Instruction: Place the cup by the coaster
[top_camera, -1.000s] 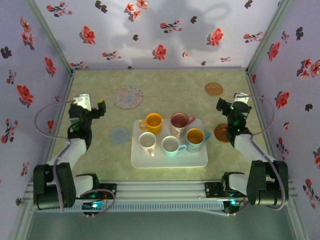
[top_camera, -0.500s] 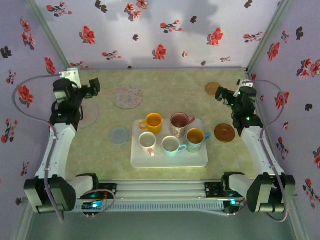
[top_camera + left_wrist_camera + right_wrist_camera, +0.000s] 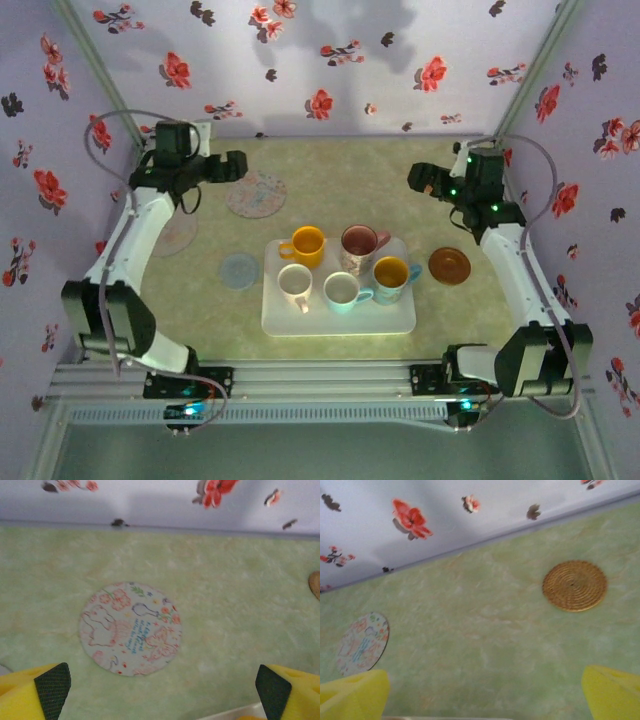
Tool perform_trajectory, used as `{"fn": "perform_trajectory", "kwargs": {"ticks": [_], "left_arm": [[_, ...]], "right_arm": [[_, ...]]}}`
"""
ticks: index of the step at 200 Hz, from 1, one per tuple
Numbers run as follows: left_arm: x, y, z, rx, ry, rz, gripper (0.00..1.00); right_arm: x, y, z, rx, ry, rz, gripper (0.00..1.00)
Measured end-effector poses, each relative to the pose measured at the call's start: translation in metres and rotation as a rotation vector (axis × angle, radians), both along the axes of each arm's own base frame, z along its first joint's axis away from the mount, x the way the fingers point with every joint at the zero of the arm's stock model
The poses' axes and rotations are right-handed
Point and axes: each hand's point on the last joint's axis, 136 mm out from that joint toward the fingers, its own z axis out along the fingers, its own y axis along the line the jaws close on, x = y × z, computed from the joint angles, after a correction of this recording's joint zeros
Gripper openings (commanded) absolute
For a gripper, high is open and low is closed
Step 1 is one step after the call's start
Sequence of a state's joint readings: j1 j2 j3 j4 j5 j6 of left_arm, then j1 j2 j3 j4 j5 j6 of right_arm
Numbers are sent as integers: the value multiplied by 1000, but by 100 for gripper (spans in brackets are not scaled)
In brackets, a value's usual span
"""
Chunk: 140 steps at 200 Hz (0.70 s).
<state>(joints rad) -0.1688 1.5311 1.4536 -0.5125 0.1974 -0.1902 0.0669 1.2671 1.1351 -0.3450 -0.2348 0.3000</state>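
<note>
Top external view: the left gripper is hovering with its jaws spread wide, gripping nothing, just beside the floral coaster at the far left of the tabletop. Opposite, the right gripper is hanging likewise agape and unladen near the far right corner.

Between the two arms and nearer their bases, a white tray is carrying all five cups. The orange cup and maroon cup are standing in the back row. The white cup, mint cup and blue cup with a yellow inside are standing in the front row. All are sitting upright, well apart from either gripper.

A blue coaster is lying just left of the tray and a brown coaster just right of it. A pale coaster is showing partly from behind the left arm.

In the left wrist view, the yellow fingers are framing the floral coaster, which is lying flat on the green surface below the flowered wall. A sliver of the tray is peeking in at the bottom edge.

In the right wrist view, the fingers are framing bare tabletop. A woven coaster is lying ahead to the right, near the wall, and the floral coaster is sitting at the left.
</note>
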Motion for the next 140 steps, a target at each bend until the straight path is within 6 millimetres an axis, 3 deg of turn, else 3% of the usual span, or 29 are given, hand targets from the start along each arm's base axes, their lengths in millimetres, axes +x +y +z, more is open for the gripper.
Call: {"fn": "perform_trajectory", "kwargs": {"ticks": [35,62,140], "left_arm": [[11,-39,-22,19,93,-80,99],[19,-64,-51,60,181,-118,99],[51,-93,-133,181,385,-133,98]], "right_arm": [[1,21,-4,29,39,68,100],[-3,42,-4,65,48,120,100],[-12,94,-15,106,54,234,99]]}}
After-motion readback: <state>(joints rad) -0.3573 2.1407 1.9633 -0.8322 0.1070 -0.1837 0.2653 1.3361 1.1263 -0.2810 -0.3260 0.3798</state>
